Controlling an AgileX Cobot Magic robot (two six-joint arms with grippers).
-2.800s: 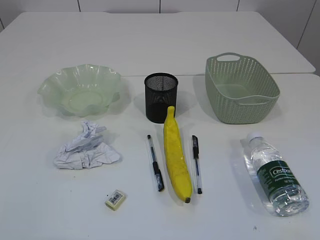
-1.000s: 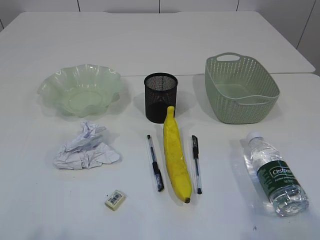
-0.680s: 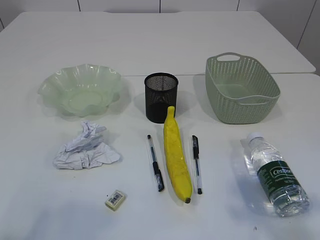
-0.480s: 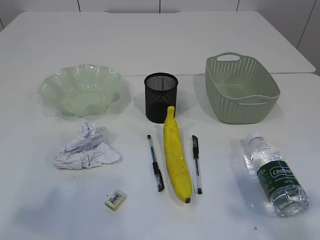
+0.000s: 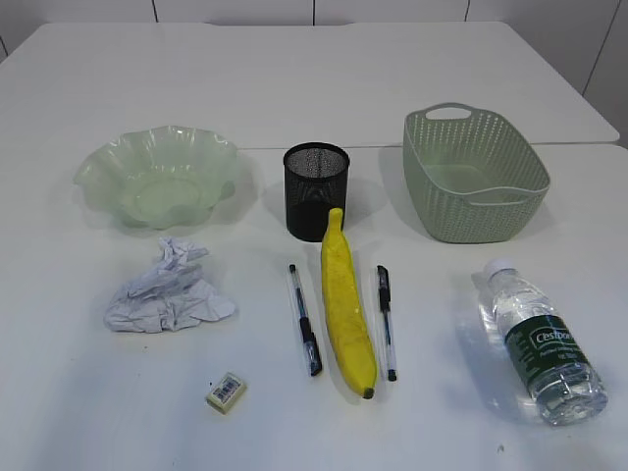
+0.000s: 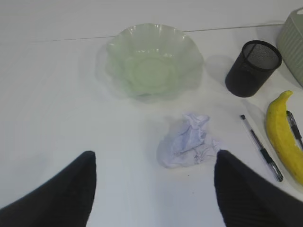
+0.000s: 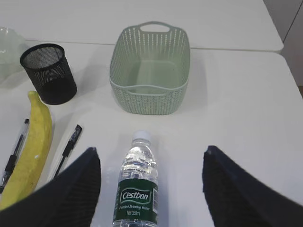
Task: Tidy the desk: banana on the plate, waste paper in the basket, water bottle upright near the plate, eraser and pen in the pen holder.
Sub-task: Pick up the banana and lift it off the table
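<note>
Nothing is put away yet, and my worry is the clear plastic water bottle with the green label: it lies on its side on the white worktop, so a glancing touch could roll it off toward the lower right. The crumpled white waste paper could squash or slip aside if I close off-centre. My left claw stands wide open and empty, the paper just above the gap between its fingers, mid-frame. My right claw is also spread wide, holding nothing, with the bottle lying between its fingers at the bottom centre, cap pointing up-frame toward the pale green woven plastic basket.
</note>
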